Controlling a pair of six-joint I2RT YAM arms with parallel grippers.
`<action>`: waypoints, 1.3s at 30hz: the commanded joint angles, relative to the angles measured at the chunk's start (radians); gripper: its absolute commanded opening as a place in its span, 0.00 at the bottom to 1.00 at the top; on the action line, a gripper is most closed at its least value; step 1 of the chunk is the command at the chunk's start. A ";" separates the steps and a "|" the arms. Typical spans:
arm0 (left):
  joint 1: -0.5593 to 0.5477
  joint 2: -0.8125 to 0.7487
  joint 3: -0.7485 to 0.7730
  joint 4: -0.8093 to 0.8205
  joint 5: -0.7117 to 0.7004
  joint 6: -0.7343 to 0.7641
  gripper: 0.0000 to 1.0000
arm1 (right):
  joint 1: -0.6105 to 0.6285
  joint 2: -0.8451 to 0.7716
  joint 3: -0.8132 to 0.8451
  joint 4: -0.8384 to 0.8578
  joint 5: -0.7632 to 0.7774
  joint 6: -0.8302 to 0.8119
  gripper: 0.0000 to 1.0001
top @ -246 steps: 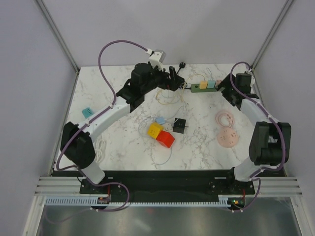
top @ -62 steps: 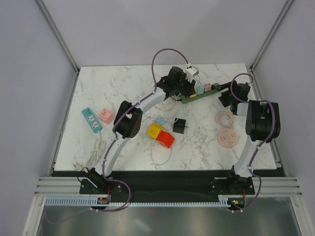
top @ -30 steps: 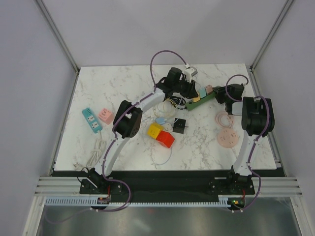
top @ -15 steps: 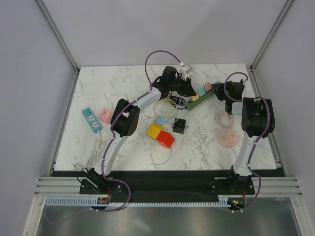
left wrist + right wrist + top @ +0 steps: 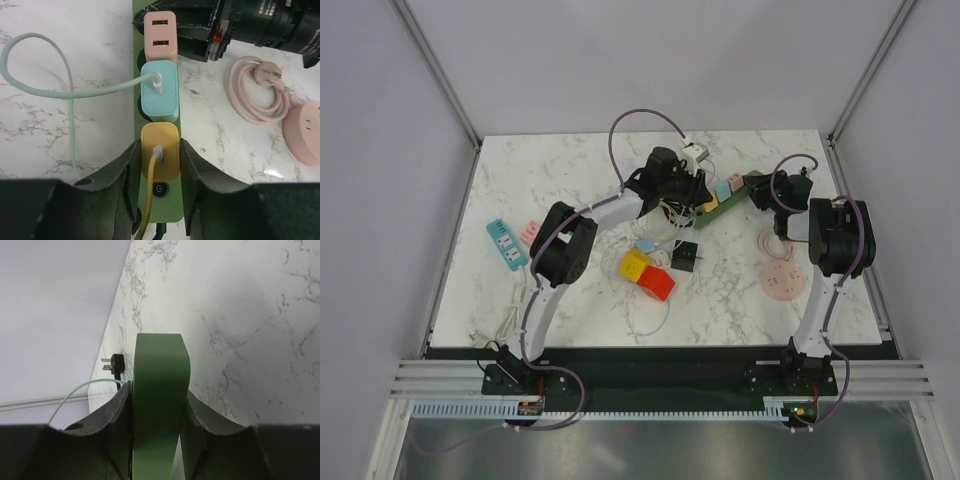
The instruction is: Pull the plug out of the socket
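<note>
At the far centre of the marble table (image 5: 520, 180), the green power strip (image 5: 723, 203) spans the gap between the 2 arms.

Right gripper (image 5: 158, 396): jaws drawn narrow onto 1 end of the strip, pads flat against its socket face and back. This hold appears meant to anchor the socket body, so that a pull acts on the plug alone.

Left gripper (image 5: 160, 151): jaws drawn narrow onto the yellow plug (image 5: 160, 156), 1 finger (image 5: 127, 170) on each side face. The plug sits in the slot nearest the power button (image 5: 158, 189) and looks fully seated, so extraction is judged not yet begun. Its yellow cable (image 5: 146, 215) leaves the top face and runs back between the fingers, which leaves the flanks free for gripping.

The teal plug (image 5: 159, 90) sits just beside the yellow one and the pink plug (image 5: 160, 32) beyond it. A straight pull away from the strip's face would probably spare both.

Whether the strip rests on the table or hangs between the grippers cannot be told.
</note>
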 commanded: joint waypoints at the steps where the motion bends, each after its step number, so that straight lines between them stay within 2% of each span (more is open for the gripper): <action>1: 0.011 -0.179 -0.032 0.240 -0.173 0.087 0.02 | -0.035 -0.024 -0.020 -0.080 0.091 -0.137 0.00; 3: -0.033 -0.187 -0.043 0.229 -0.258 0.155 0.02 | -0.034 -0.024 -0.018 -0.080 0.100 -0.143 0.00; 6: -0.027 -0.147 0.039 0.166 -0.164 0.119 0.02 | -0.036 -0.019 -0.014 -0.090 0.102 -0.148 0.00; 8: 0.009 -0.121 0.062 0.189 -0.093 -0.050 0.02 | -0.035 -0.018 -0.015 -0.088 0.102 -0.149 0.00; 10: 0.049 -0.104 0.058 0.279 -0.001 -0.229 0.02 | -0.038 -0.013 -0.017 -0.087 0.100 -0.146 0.00; 11: 0.052 -0.101 0.061 0.290 0.004 -0.246 0.02 | -0.039 -0.012 -0.018 -0.087 0.097 -0.145 0.00; 14: -0.001 -0.127 0.058 0.176 -0.192 -0.062 0.02 | -0.044 -0.013 -0.018 -0.088 0.097 -0.143 0.00; 15: -0.021 -0.141 0.058 0.131 -0.316 0.070 0.02 | -0.044 -0.013 -0.017 -0.093 0.097 -0.145 0.00; 17: -0.053 -0.148 0.061 0.116 -0.360 0.152 0.02 | -0.044 -0.013 -0.015 -0.094 0.097 -0.146 0.00; 20: -0.035 -0.144 0.062 0.114 -0.248 0.135 0.02 | -0.045 -0.010 -0.015 -0.090 0.094 -0.145 0.00; 26: -0.029 -0.147 0.072 0.040 -0.153 0.221 0.02 | -0.048 -0.013 -0.011 -0.093 0.082 -0.155 0.00; 29: -0.027 -0.167 0.043 0.034 -0.186 0.247 0.23 | -0.051 0.001 -0.001 -0.088 0.067 -0.148 0.00; 30: -0.024 -0.170 0.036 0.034 -0.197 0.246 0.39 | -0.051 0.004 0.000 -0.083 0.063 -0.145 0.00; 33: -0.017 -0.162 0.059 0.014 -0.193 0.221 0.55 | -0.050 0.005 0.000 -0.079 0.057 -0.142 0.00; 39: -0.010 -0.110 0.128 -0.082 -0.135 0.200 0.57 | -0.051 0.007 0.005 -0.082 0.051 -0.143 0.00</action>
